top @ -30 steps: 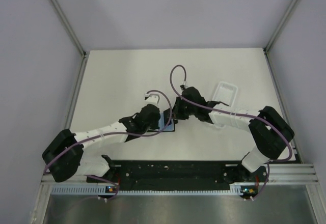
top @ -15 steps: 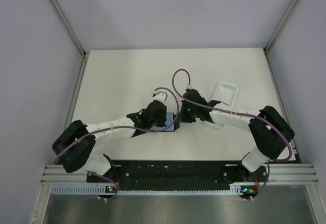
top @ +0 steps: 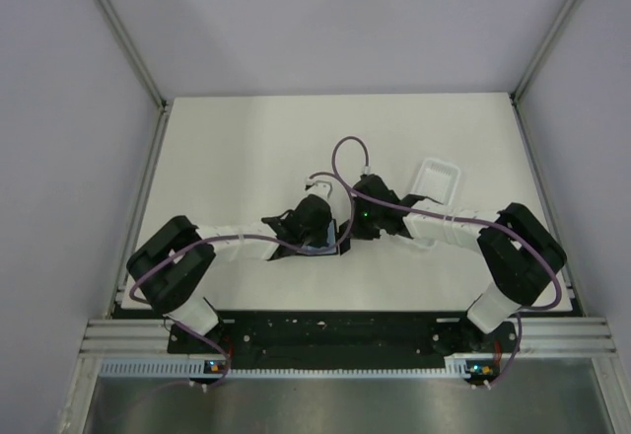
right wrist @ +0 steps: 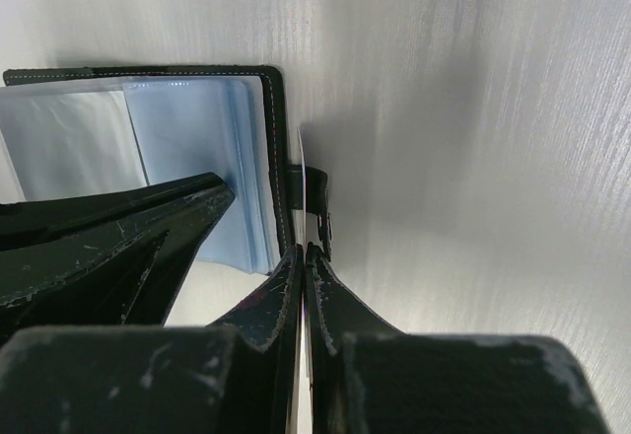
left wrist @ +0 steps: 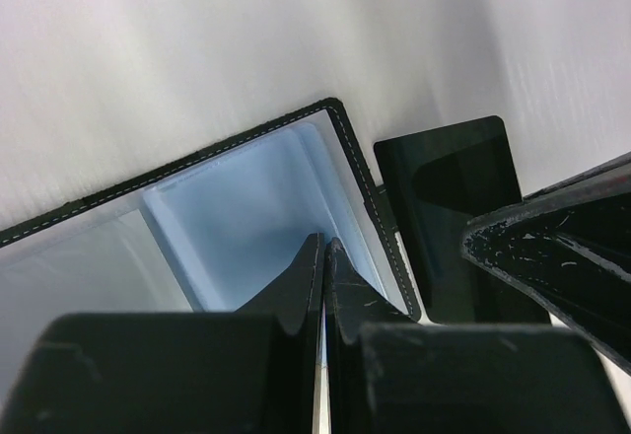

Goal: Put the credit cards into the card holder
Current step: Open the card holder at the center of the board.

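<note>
Clamps a card [left wrist: 449,207] in the right gripper [right wrist: 302,252], pinched thin between closed tips and seen edge-on from that wrist. Pins the wallet [left wrist: 246,197] open with the left gripper [left wrist: 323,249], tips together and pressed on the blue lining, with nothing visible between them. Finds the wallet flat at the middle of the table [top: 237,148], under the two wrists, lining up.

Puts the card just beside the wallet's stitched edge on the right arm's side, outside it, parted from the lining by the black border and a small strap tab [right wrist: 321,212]. Sets the card's long axis roughly along that edge, so probably calls for a sideways slide toward the left arm and into a pocket mouth. Cannot tell from either wrist view where that mouth opens. Has both arms close at the wallet, with the card in the right one's grip.

Crowds the target: left tips on the same panel, close to the likely path, and border and tab between card and lining. Risks catching the card's leading edge on that border. Leaves the tray [top: 439,180] beyond the right arm, well apart and out of the way. Shows no other cards in these views.
</note>
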Controlling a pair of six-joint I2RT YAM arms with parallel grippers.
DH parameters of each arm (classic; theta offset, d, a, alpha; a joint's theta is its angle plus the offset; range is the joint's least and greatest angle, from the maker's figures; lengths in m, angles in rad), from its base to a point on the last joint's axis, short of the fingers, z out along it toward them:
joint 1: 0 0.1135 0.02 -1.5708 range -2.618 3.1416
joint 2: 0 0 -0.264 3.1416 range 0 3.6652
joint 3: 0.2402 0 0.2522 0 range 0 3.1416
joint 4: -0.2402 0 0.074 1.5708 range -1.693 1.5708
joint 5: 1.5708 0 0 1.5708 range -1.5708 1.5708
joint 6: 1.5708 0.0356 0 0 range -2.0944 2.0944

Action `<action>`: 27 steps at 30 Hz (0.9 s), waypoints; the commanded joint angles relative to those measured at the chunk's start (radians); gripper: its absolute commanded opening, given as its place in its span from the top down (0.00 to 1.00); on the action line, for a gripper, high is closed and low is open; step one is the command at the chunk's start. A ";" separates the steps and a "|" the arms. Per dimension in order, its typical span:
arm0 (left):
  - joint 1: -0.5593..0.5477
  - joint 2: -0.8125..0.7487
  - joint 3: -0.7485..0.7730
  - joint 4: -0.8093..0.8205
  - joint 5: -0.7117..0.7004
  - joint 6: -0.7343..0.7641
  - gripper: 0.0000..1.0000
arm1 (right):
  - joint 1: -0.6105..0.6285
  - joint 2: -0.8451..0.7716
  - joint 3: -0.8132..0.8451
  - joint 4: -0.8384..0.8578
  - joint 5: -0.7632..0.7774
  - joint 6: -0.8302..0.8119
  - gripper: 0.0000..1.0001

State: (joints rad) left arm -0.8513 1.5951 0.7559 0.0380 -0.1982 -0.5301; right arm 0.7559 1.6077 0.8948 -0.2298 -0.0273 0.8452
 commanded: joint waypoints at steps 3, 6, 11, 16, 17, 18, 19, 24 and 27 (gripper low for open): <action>0.008 0.002 -0.023 0.005 -0.013 -0.033 1.00 | -0.007 0.015 0.003 -0.008 0.023 -0.018 1.00; 0.012 -0.020 -0.043 -0.026 -0.039 -0.034 1.00 | -0.012 0.020 -0.002 -0.016 0.047 -0.014 1.00; 0.034 -0.072 -0.098 -0.069 -0.064 -0.044 1.00 | -0.021 0.020 -0.013 -0.026 0.061 -0.005 1.00; 0.061 -0.126 -0.153 -0.095 -0.073 -0.053 1.00 | -0.026 0.015 -0.014 -0.034 0.066 0.000 1.00; 0.063 -0.136 -0.159 -0.102 -0.079 -0.056 1.00 | -0.027 0.020 -0.014 -0.036 0.067 0.000 1.00; 0.064 -0.145 -0.167 -0.110 -0.086 -0.057 1.00 | -0.027 0.015 -0.014 -0.034 0.070 0.000 1.00; 0.066 -0.158 -0.173 -0.116 -0.090 -0.057 1.00 | -0.027 0.015 -0.014 -0.037 0.072 0.000 1.00; 0.067 -0.224 -0.202 -0.145 -0.106 -0.067 1.00 | -0.030 0.009 -0.011 -0.045 0.078 0.002 1.00; 0.066 -0.265 -0.214 -0.153 -0.104 -0.070 1.00 | -0.029 0.006 -0.010 -0.046 0.078 -0.001 1.00</action>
State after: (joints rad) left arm -0.7925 1.3804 0.5770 -0.0200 -0.2646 -0.5953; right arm 0.7418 1.6112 0.8944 -0.2329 -0.0078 0.8497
